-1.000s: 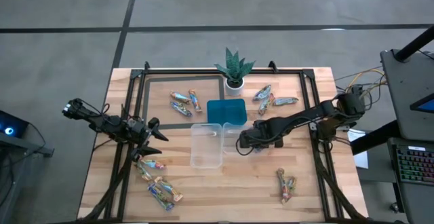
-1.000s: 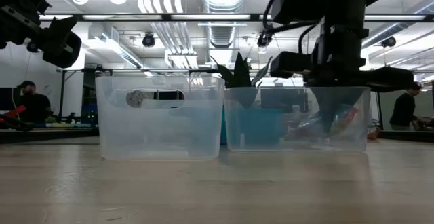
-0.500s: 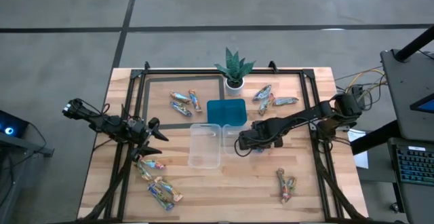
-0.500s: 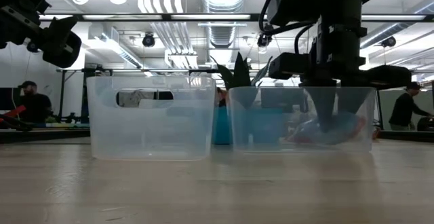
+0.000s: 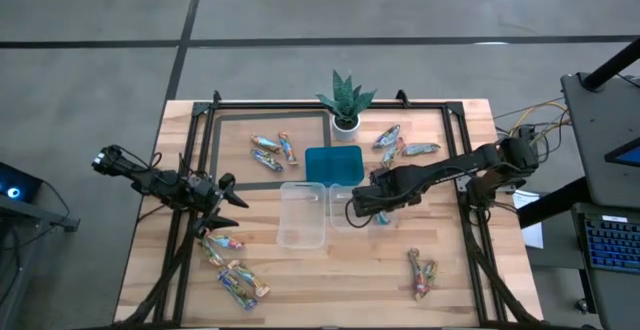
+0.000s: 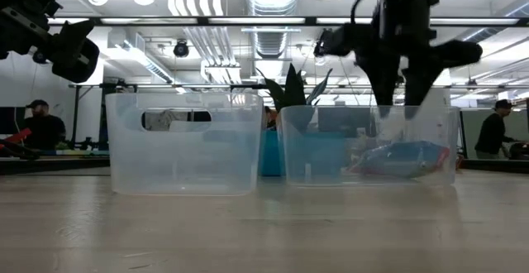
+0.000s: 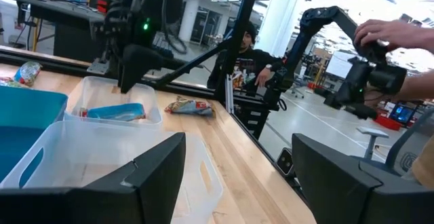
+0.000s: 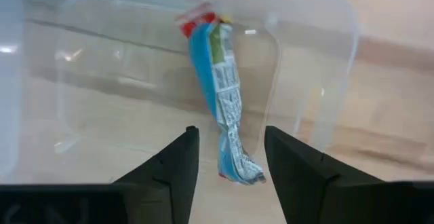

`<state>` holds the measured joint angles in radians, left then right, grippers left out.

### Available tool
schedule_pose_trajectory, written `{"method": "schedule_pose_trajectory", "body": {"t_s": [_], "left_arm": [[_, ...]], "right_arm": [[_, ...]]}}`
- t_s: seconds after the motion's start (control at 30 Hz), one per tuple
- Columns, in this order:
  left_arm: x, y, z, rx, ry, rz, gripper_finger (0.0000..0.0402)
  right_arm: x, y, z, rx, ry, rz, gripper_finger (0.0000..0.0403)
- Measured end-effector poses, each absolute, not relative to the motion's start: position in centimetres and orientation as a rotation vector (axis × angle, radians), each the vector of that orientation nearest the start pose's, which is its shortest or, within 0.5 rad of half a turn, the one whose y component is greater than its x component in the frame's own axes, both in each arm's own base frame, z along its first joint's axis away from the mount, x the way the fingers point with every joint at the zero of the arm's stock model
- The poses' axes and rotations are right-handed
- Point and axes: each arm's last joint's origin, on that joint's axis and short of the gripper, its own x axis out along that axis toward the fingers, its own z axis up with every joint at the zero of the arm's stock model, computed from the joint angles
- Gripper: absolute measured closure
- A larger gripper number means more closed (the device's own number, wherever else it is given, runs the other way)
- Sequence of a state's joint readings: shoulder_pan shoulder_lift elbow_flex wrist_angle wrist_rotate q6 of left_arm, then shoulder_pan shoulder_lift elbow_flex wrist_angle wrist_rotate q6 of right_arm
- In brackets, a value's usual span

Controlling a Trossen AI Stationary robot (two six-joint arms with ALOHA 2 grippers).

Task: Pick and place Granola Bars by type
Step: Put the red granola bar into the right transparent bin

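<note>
Since a second before: right gripper (image 6: 402, 99) lifted from inside the right tub (image 6: 369, 145) to above its rim, fingers parted, blue bar (image 6: 401, 158) left lying on the tub floor; left tub (image 6: 183, 141) sitting a little farther left in the low view than then.

High view: right gripper (image 5: 362, 206) over the right tub (image 5: 345, 206) at frame centre, arm reaching in from the right. Left gripper (image 5: 224, 207) held at mid-left, fingers spread wide, gripping nothing. Left tub (image 5: 303, 213) just beside the right one, teal tray (image 5: 334, 164) right above both, plant (image 5: 345, 100) higher still. Bars scattered in four clusters: upper centre-left (image 5: 270, 151), upper right of centre (image 5: 398, 145), lower left (image 5: 232, 265), lower right (image 5: 421, 271).

Low view: right gripper hung above the right tub, fingers apart, clear of the blue bar resting flat in the tub's right half. Left gripper (image 6: 70, 50) in the upper left corner, well apart from the tubs. People seen far left and far right in the room behind.

Left wrist view: own fingers (image 7: 154, 176) wide apart at the bottom; blue bar (image 7: 114, 111) in the far tub (image 7: 153, 115), another bar (image 7: 190, 105) on the table beside it; a person's hand at upper right.

Right wrist view: own fingers (image 8: 293, 167) parted at the bottom, blue bar (image 8: 224, 102) lying in the tub (image 8: 319, 108) beyond them, not gripped.
</note>
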<state>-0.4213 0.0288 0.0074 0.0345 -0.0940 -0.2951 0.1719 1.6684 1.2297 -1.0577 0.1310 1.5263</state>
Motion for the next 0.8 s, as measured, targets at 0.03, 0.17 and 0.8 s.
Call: {"method": "schedule_pose_trajectory", "body": {"t_s": [0.03, 0.17, 0.8], "left_arm": [[9.1, -3.8, 16.7, -0.296, 0.036, -0.327, 0.0152], [9.1, -3.8, 16.7, -0.296, 0.036, -0.327, 0.0152], [9.1, -3.8, 16.7, -0.296, 0.036, -0.327, 0.0152]], "right_arm": [[29.7, 4.7, 22.7, 0.975, 1.153, -1.034, 0.0243], [30.3, 4.7, 25.2, 0.888, 1.15, -0.946, 0.0243], [32.3, 5.7, 34.5, 0.729, 1.048, -0.468, 0.0243]]}}
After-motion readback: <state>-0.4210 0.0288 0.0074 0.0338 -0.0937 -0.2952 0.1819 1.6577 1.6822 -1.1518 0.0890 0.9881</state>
